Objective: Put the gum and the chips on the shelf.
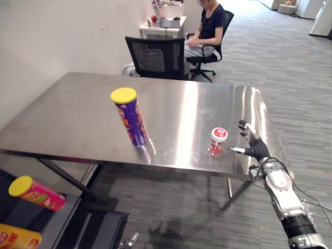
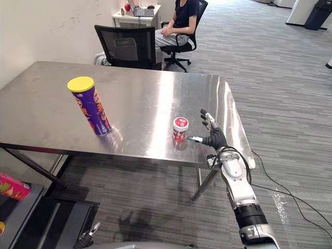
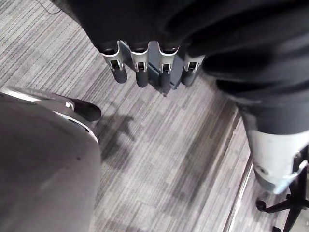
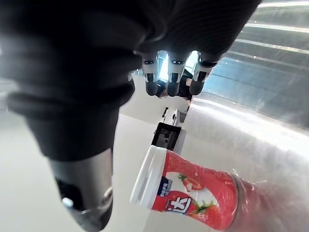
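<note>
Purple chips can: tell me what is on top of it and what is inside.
A yellow lid sits on top of the purple chips can, which stands upright on the steel table. Its inside is hidden, covered by the lid and the opaque wall.

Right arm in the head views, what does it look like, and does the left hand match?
The right arm is silver-grey with a black band lower down. A dark ribbed cover wraps the wrist and back of the right hand; its silver fingers have dark tips. The left hand matches: dark cover, silver fingers, dark tips.
</note>
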Motion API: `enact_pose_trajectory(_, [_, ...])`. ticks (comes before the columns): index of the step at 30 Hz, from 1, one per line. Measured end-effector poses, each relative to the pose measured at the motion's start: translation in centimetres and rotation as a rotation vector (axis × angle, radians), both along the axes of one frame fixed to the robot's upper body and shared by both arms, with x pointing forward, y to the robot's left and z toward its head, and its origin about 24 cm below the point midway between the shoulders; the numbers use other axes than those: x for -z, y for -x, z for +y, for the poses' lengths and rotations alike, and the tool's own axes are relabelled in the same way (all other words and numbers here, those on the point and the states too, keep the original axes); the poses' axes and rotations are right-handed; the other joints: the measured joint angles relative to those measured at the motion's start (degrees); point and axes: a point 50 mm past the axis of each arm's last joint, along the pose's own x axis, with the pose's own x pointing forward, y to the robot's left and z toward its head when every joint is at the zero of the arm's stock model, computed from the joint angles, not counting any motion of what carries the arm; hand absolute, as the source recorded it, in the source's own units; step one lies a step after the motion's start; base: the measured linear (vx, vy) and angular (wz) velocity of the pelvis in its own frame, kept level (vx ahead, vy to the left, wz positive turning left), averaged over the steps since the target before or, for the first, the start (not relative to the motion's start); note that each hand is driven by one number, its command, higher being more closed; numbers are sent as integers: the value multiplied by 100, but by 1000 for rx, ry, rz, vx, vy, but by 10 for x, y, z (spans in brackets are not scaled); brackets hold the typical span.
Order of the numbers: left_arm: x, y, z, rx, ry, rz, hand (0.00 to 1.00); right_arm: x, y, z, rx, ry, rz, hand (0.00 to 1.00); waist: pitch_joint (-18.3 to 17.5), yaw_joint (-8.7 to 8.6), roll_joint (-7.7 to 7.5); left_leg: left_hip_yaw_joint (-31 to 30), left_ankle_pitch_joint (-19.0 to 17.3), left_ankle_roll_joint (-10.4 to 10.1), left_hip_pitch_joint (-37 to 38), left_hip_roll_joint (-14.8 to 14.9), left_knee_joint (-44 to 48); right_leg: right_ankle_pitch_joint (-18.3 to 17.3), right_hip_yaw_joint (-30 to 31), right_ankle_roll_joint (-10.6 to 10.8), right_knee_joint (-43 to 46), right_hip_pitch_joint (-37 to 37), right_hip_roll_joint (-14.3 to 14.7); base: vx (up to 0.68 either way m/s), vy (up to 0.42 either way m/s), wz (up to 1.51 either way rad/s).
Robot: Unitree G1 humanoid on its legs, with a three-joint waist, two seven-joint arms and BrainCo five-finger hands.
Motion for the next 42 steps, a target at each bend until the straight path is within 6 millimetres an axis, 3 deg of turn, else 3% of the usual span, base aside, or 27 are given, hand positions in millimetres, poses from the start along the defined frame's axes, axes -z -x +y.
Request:
enact_pose_trajectory(6, [0,0,0,0,-1,0,0,7,-4,-2,36,2,27,0,90,64,-9,-149,81,-2,6,-15,-105,-10,-114,-16,-14,64,6,6,-6,12])
enact_pose_trajectory(21, [-1,-1,0,1,-2,-6,0,1,-19,11,13,25,9,0,256,117,1,-273,153,6,14,-29,-194,-15,-214,-26,-15,111,10,1,-3,3])
enact_pose_trajectory(28, [-1,-1,0,-3,-8,0,0,7,-23,22,4,5,32,0,327,138,-11,-305,163,9,26,-35,-199,-15,-234,-27,-33,159,9,-1,-2,2])
enact_pose_trajectory(29, [0,-1,0,-5,-9,2,0,7,-24,24,2,6,32,100,334,139,-9,-306,165,9,26,-35,-201,-15,-234,-27,-33,159,9,0,0,0])
enact_pose_trajectory(42, [0,-1,0,-11,-14,14,0,12,-30,34,28,-27,47,100,347,220,-6,-314,231,9,58,-41,-308,-15,-236,-26,-34,157,10,0,0,0])
